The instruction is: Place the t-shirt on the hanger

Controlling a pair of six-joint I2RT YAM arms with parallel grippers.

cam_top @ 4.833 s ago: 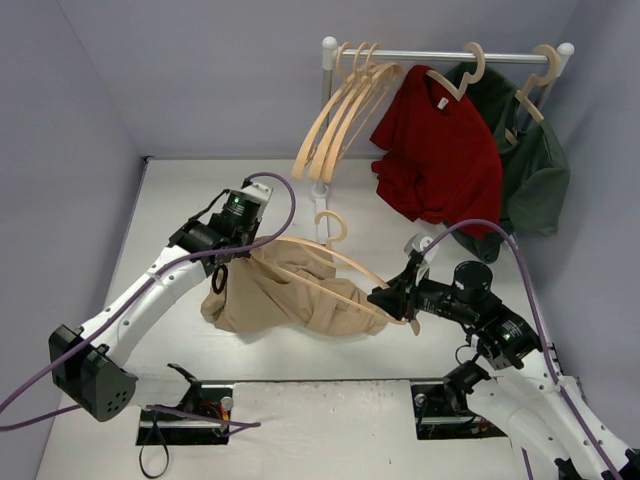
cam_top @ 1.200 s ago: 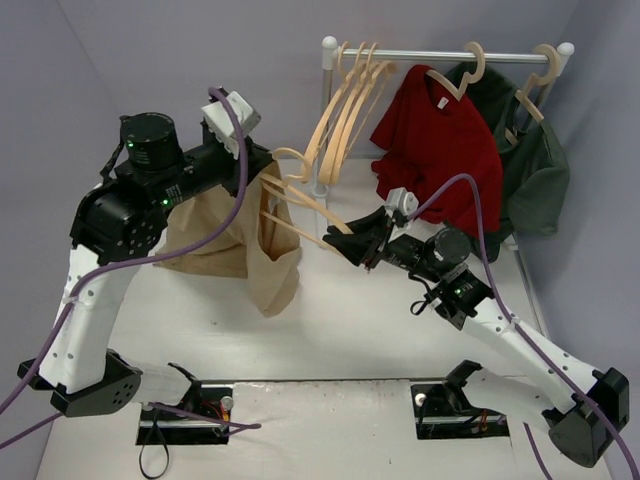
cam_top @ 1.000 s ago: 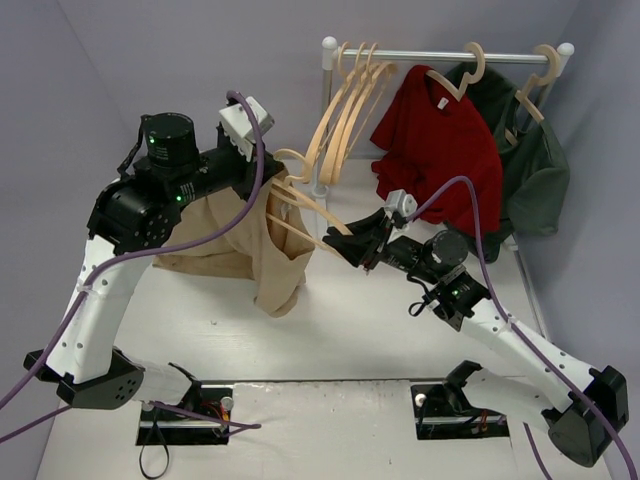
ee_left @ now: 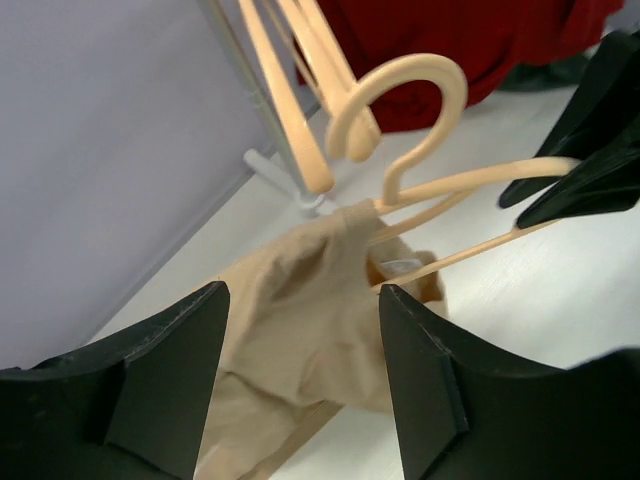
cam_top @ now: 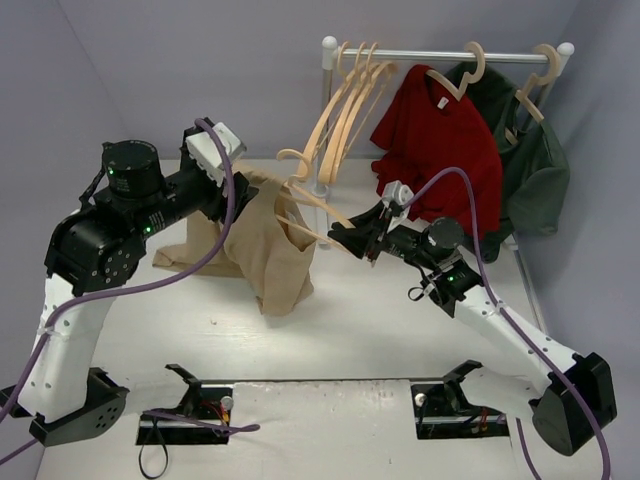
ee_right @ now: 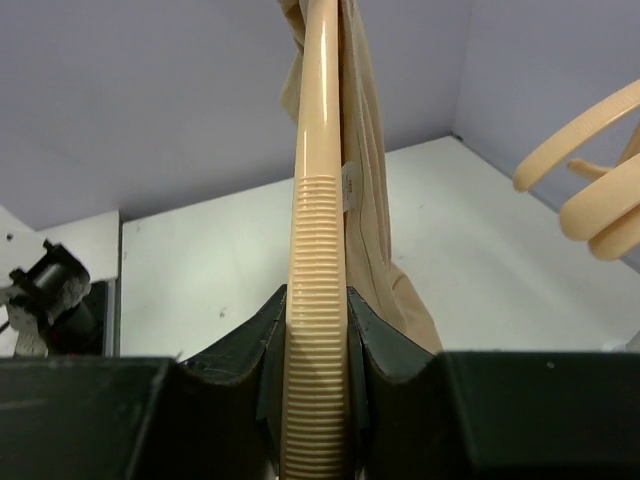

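The tan t-shirt (cam_top: 265, 250) hangs in loose folds from the pale wooden hanger (cam_top: 310, 200), above the table. Its collar sits around the base of the hook. My right gripper (cam_top: 352, 238) is shut on the ribbed end of one hanger arm (ee_right: 318, 300) and holds the hanger tilted, with the t-shirt (ee_right: 372, 200) draped beyond. My left gripper (ee_left: 300, 380) is open just left of the cloth. The t-shirt (ee_left: 300, 320) and the hanger hook (ee_left: 400, 100) show between its black fingers (ee_left: 170, 380), which hold nothing.
A white rack (cam_top: 440, 55) at the back holds several spare wooden hangers (cam_top: 340, 110), a dark red t-shirt (cam_top: 440, 150) and a dark green garment (cam_top: 535, 165). The rack's post foot (ee_left: 300, 195) stands close behind the hanger. Grey walls close in the left and back.
My left gripper has opened, let go of the t-shirt and moved up. The cloth now hangs from the hanger alone. The right gripper has kept its grip.
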